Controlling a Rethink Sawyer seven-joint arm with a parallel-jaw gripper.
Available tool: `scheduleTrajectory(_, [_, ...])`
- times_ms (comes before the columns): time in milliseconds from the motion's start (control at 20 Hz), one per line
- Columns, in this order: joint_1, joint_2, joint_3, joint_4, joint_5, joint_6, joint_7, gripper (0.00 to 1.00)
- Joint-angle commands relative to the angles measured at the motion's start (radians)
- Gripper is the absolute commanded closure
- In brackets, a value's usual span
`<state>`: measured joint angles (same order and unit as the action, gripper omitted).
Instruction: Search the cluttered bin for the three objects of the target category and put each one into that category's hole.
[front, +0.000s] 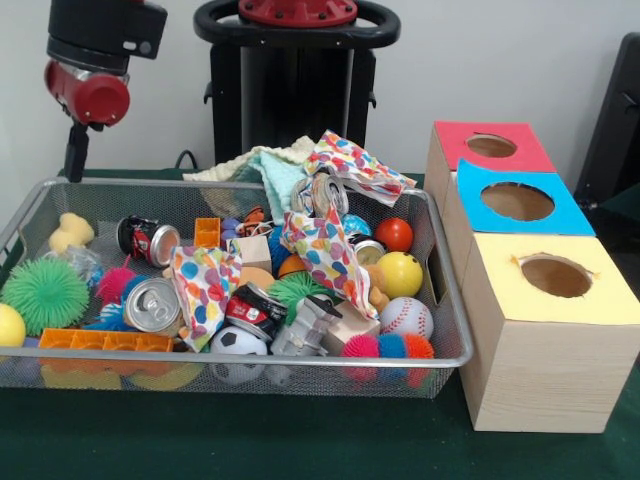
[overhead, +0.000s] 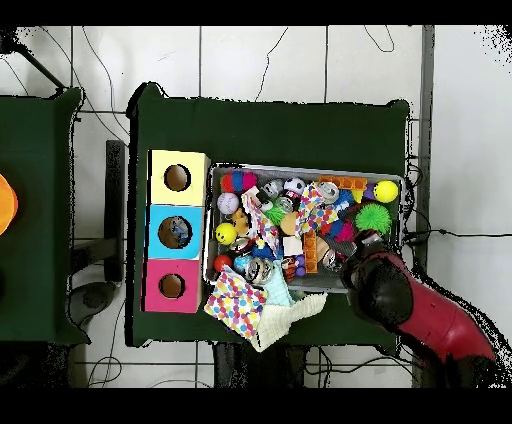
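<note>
Gripper (front: 76, 150) hangs above wire bin's (front: 250, 362) far corner, clear of clutter for searching; it is empty, but cannot tell whether open or closed. Target category unclear; crushed cans (front: 152, 303), balls (front: 406, 318) lie mixed mid-bin. Three hole boxes (front: 545, 335) just beside bin's side edge for short drops.

Light was even and fairly bright, diffuse, seemingly from overhead. Soft shadow lay under the wire bin (front: 440, 290) in the lower frame. Small glints showed on a can top (front: 152, 305). Front view slightly soft; overhead view grainier, detail lost in clutter.
</note>
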<state>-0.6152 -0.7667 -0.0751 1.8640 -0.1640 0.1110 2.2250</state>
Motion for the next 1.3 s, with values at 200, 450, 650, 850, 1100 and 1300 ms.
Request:
scheduleTrajectory(200, [-0.032,0.011,0.131,0.022,-0.006,0.051,0.038,0.00])
scheduleTrajectory(450, [-0.063,0.035,0.159,0.020,-0.023,0.041,0.020,0.00])
scheduleTrajectory(650, [-0.074,0.044,0.166,0.027,-0.032,0.018,0.027,0.00])
scheduleTrajectory(850, [-0.096,0.065,0.191,0.025,-0.019,0.001,0.046,0.00])
scheduleTrajectory(1100, [-0.118,0.097,0.222,0.009,-0.016,0.002,0.043,0.00])
scheduleTrajectory(1300, [-0.135,0.136,0.255,0.012,-0.020,-0.017,0.046,0.00])
